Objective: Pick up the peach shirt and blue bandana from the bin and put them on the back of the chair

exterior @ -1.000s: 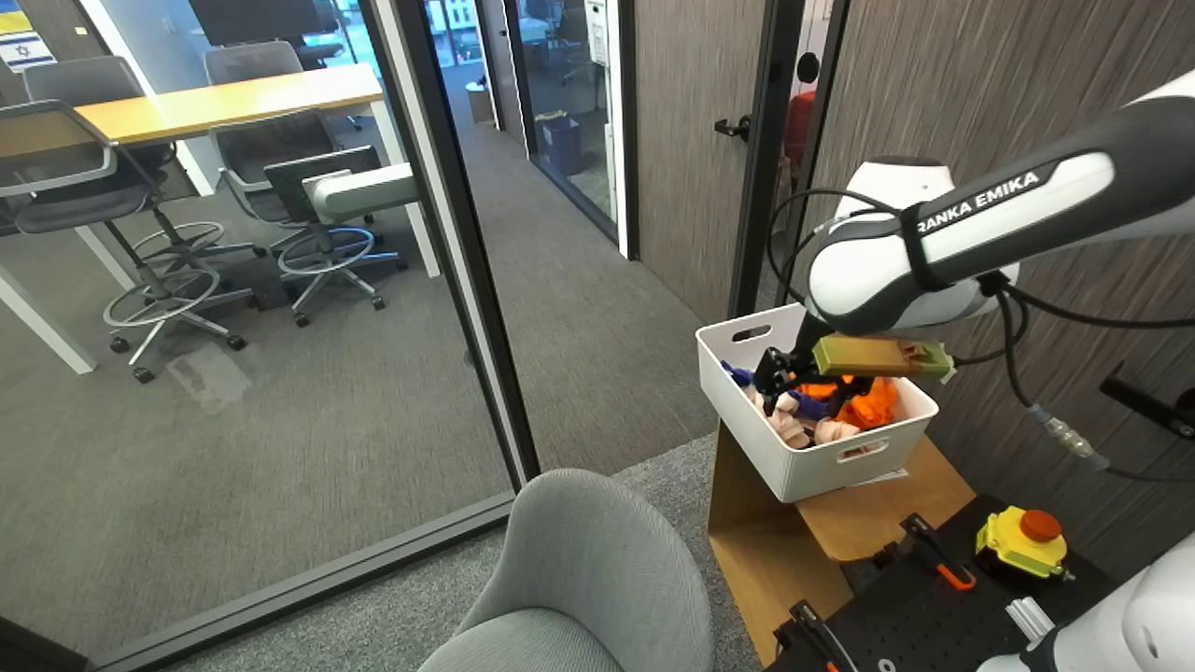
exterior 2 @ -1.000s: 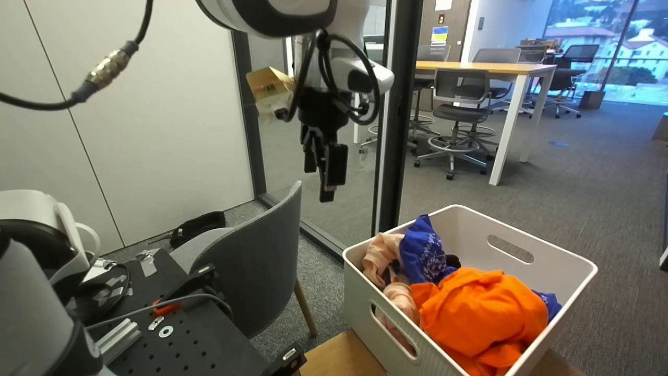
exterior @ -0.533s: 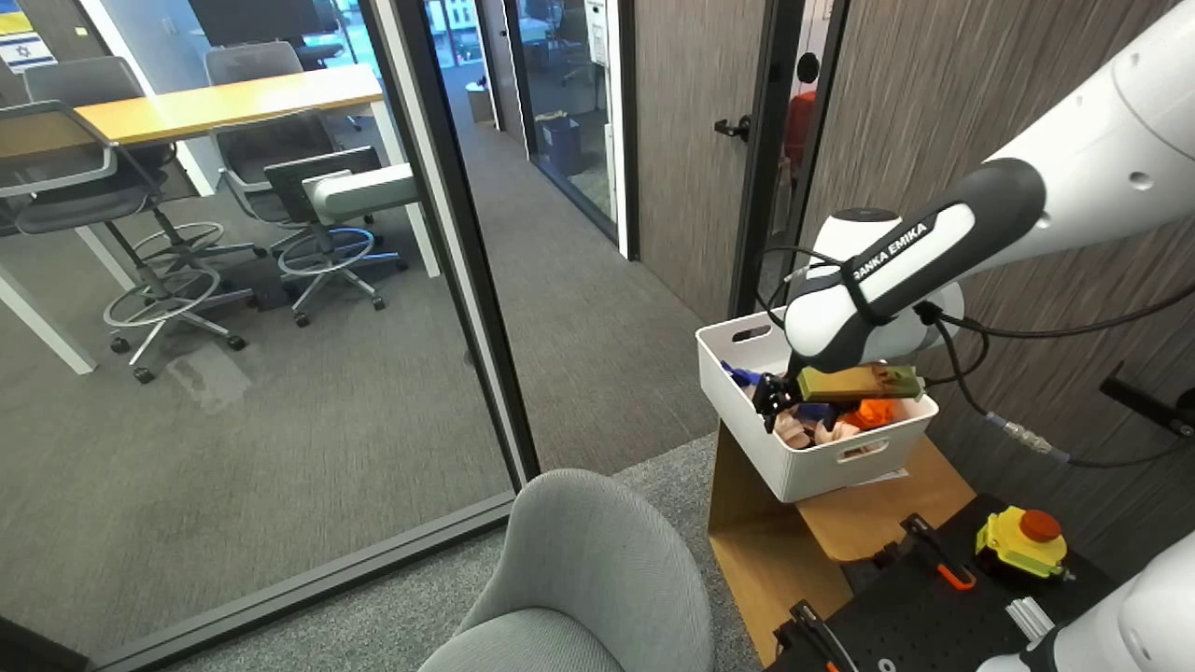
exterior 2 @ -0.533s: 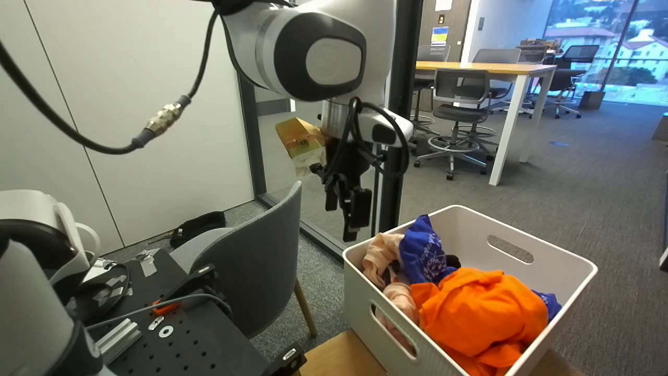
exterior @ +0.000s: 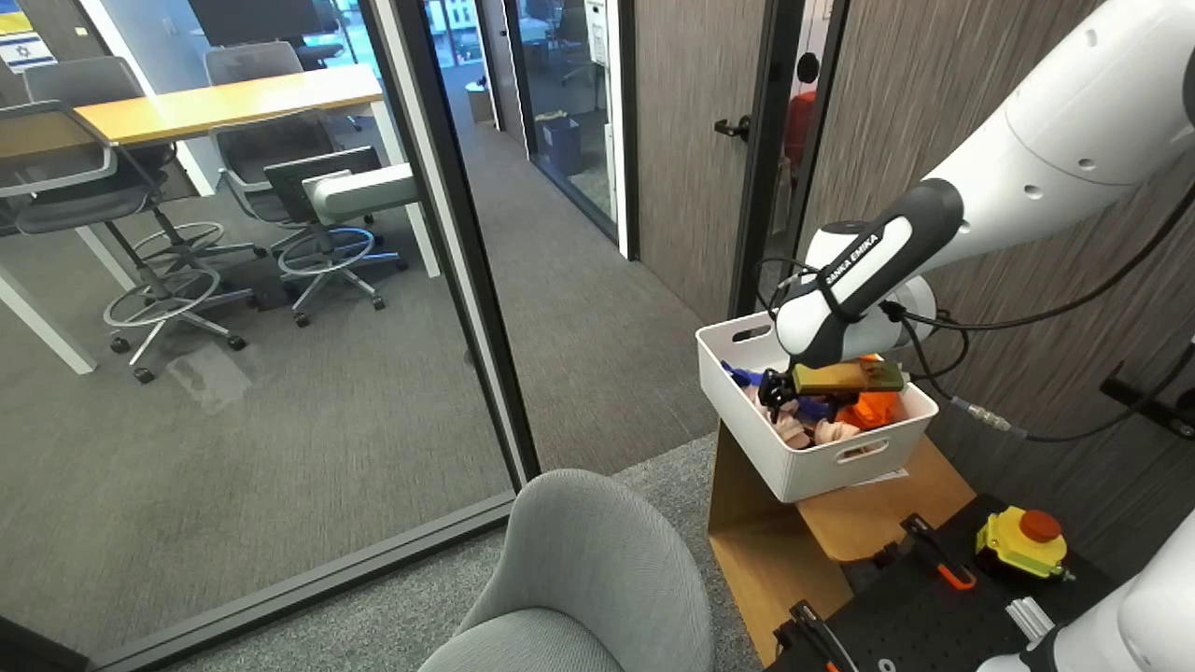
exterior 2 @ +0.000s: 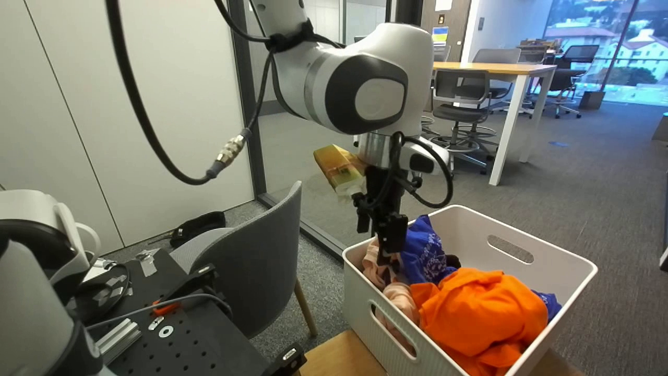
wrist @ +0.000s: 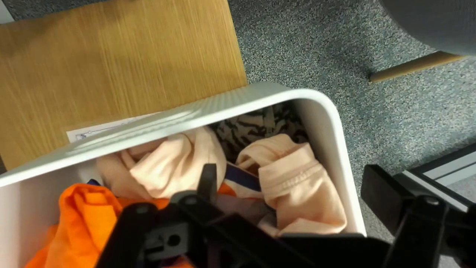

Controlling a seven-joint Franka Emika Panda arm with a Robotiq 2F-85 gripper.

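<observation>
The peach shirt lies crumpled in the white bin; it also shows in the wrist view. The blue bandana sits bunched beside it against the bin's side. My gripper points down over the bin's near-chair corner. In the wrist view the gripper's fingers are wide apart, with peach cloth and the bin wall showing between them; nothing is held. One finger is over the bin, the other appears beyond its wall. The grey chair stands beside the bin, its back bare.
Orange cloth fills much of the bin, with another blue patch beside it. Dark patterned cloth lies underneath. The bin stands on a wooden stand. A black pegboard table and a glass partition's frame are nearby.
My arm has moved down and toward the bin, bringing the gripper from above the chair side to the bin's corner, low over the peach and blue cloth. The cloths, bin and chair have not moved.
</observation>
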